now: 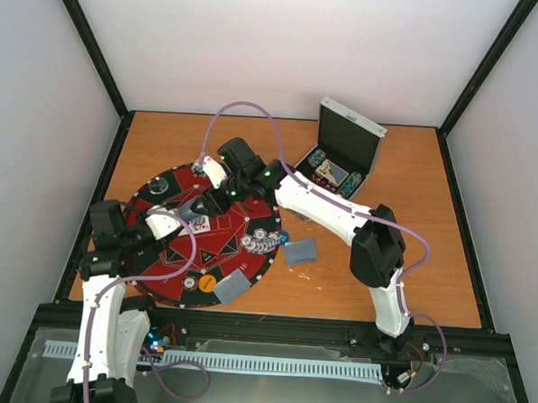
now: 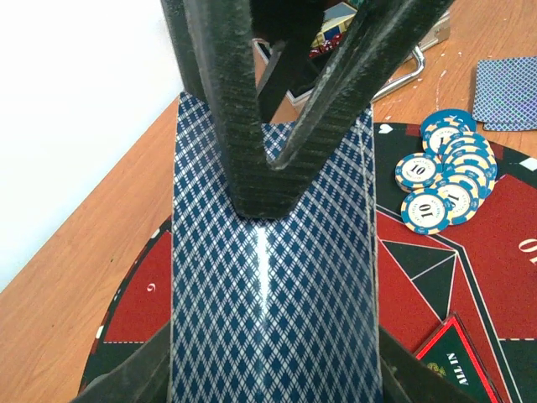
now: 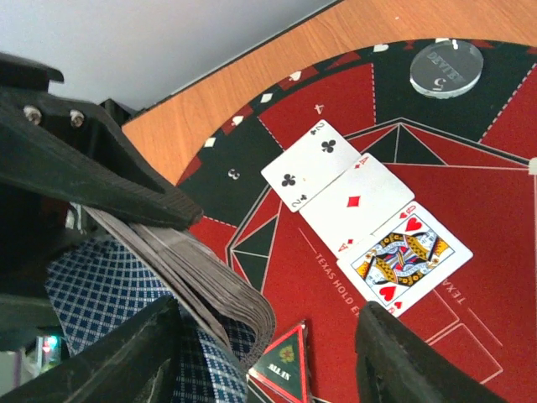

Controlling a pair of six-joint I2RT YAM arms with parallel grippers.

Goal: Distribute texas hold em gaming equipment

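My left gripper (image 2: 268,374) is shut on a deck of blue-backed cards (image 2: 268,294) over the round mat (image 1: 250,220). My right gripper (image 3: 268,323) stands open at the deck (image 3: 201,277); one of its fingers (image 2: 243,126) rests on the top card. Three face-up cards lie on the mat: the two of clubs (image 3: 306,164), an ace of diamonds (image 3: 357,201) and a queen of hearts (image 3: 403,256). A black-red triangle marker (image 3: 284,363) lies beside the deck. A clear disc (image 3: 445,67) sits at the mat's far edge. Blue poker chips (image 2: 445,180) are heaped on the mat's right side.
The open silver case (image 1: 343,160) stands at the back right with chips inside. A small card pile (image 1: 301,250) lies on the table right of the mat, and another (image 1: 231,288) on the mat's near edge beside a yellow disc (image 1: 208,280).
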